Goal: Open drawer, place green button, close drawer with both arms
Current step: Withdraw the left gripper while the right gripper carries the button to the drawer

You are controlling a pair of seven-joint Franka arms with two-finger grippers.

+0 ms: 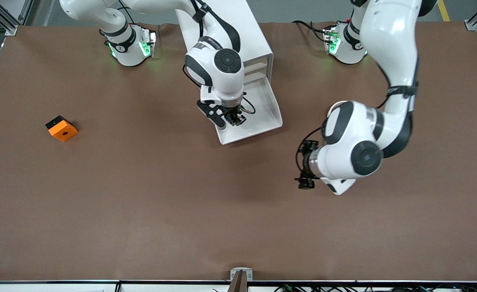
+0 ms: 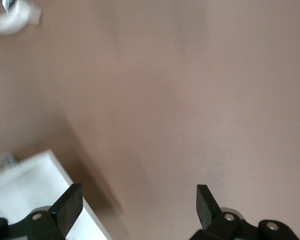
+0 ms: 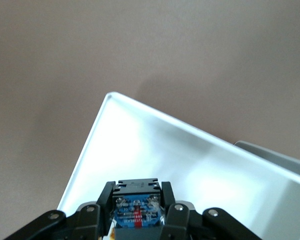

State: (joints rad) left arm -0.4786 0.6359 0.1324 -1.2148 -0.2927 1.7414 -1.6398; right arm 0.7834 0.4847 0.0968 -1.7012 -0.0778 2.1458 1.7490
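The white cabinet point(image 1: 242, 36) stands between the arm bases, and its lowest drawer point(image 1: 264, 117) is pulled out. My right gripper point(image 1: 234, 119) hangs over the open drawer, shut on the button point(image 1: 238, 119). In the right wrist view the gripper point(image 3: 138, 194) grips the button's black body and bluish base point(image 3: 136, 211) over the drawer's white floor point(image 3: 190, 150); its green cap is hidden. My left gripper point(image 1: 306, 164) is open and empty over bare table, toward the left arm's end from the drawer. In the left wrist view its fingers point(image 2: 71, 200) stand wide apart, with the drawer's corner point(image 2: 30, 185) beside them.
An orange cube with a hole point(image 1: 61, 128) lies on the brown table point(image 1: 181, 202) toward the right arm's end. The table's front edge carries a small metal bracket point(image 1: 240, 275).
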